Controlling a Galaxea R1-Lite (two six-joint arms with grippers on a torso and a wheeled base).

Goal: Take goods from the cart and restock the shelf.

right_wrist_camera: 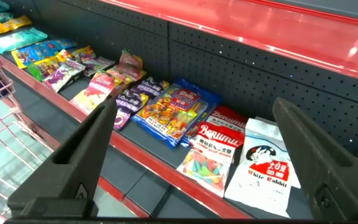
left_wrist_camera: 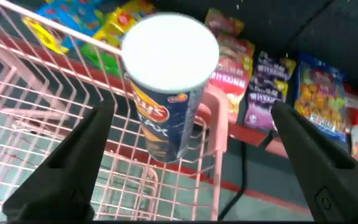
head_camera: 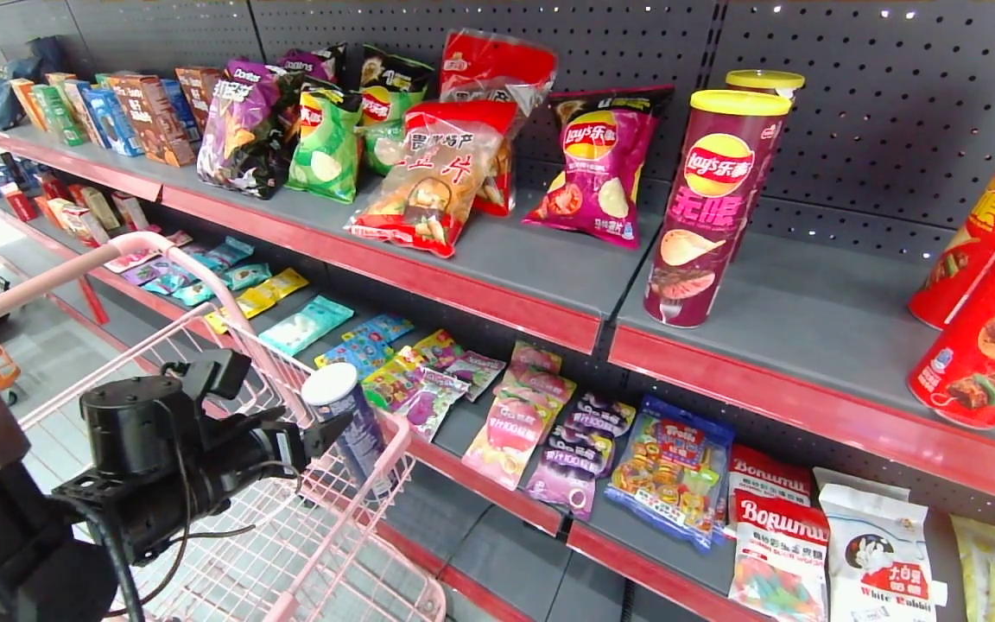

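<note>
The left gripper (left_wrist_camera: 191,111) hangs over the pink wire cart (head_camera: 74,272) with its two dark fingers (left_wrist_camera: 82,155) spread wide and nothing held between them. Just beyond the fingertips, in line with the gap, a blue chip can (left_wrist_camera: 166,124) with a white lid stands roughly upright inside the cart, in the corner nearest the shelf. In the left wrist view neither finger touches it. In the head view one fingertip sits just beside the can's upper part.

The right gripper (right_wrist_camera: 191,109) is also spread open and empty, hovering in front of the lower shelf (right_wrist_camera: 135,146). Under it lie a blue bag of mixed candy (right_wrist_camera: 173,112), red-and-white bags (right_wrist_camera: 219,140) and a white bag with a rabbit picture (right_wrist_camera: 266,165).

On the upper shelf (head_camera: 808,320) stand a purple chip can (head_camera: 709,207) with a yellow lid, red cans (head_camera: 990,320) near it and a magenta chip bag (head_camera: 592,168).
</note>
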